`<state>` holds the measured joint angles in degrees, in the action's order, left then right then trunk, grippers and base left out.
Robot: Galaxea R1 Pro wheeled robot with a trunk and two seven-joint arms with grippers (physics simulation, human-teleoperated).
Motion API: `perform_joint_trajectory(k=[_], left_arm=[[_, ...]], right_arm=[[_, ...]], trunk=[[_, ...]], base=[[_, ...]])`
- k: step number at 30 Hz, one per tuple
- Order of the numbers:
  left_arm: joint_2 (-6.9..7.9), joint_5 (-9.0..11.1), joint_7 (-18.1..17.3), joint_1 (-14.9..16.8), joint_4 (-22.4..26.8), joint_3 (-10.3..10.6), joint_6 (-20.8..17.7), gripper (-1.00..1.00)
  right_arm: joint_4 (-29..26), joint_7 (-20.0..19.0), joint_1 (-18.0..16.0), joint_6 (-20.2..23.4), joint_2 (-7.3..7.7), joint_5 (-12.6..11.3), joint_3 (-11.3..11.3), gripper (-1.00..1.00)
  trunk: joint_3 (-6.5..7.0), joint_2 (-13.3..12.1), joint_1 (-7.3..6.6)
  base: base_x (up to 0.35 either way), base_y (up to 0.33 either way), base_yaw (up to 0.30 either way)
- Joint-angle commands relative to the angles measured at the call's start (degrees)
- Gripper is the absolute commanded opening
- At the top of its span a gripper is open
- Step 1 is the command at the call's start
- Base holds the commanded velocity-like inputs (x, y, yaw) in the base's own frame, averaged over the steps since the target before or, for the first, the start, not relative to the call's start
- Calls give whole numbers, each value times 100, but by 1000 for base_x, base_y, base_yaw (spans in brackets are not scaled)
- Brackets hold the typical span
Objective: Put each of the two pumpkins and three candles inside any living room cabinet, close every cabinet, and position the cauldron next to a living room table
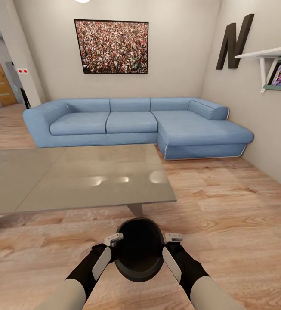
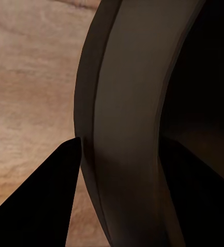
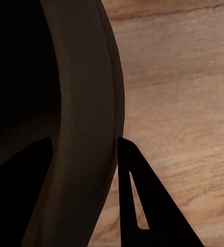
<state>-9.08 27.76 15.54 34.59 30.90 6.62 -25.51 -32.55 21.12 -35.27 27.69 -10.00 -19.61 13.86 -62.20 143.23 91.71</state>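
Before the table (image 1: 71, 181), black round-bellied cauldron (image 1: 139, 249).

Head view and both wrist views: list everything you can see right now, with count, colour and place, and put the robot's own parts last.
cauldron: one, black, held between both grippers above the floor, near the table's front edge
table: one, glossy grey top, ahead and left
sofa: one, blue corner, against the far wall
picture: one, framed crowd photo, above the sofa
letter N: one, dark, right wall
shelf: one, white, right wall, holding a framed photo
floor: light wood planks
left gripper: one, shut on the cauldron's rim
right gripper: one, shut on the opposite rim
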Motion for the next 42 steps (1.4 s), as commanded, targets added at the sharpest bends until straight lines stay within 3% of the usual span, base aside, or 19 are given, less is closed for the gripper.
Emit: perform_joint_trajectory(k=[1, 42], left_arm=[[73, -87, 55, 4, 4, -12, -50, -100], [73, -87, 52, 4, 124, 5, -57, -100]], right_arm=[[-19, 32, -6, -40, 0, -175, 81, -100], [-21, 32, -6, -44, 0, -175, 81, -100]], trunk=[[-5, 3, -1], [-5, 3, -1]], base=[[36, 0, 0], [33, 4, 0]])
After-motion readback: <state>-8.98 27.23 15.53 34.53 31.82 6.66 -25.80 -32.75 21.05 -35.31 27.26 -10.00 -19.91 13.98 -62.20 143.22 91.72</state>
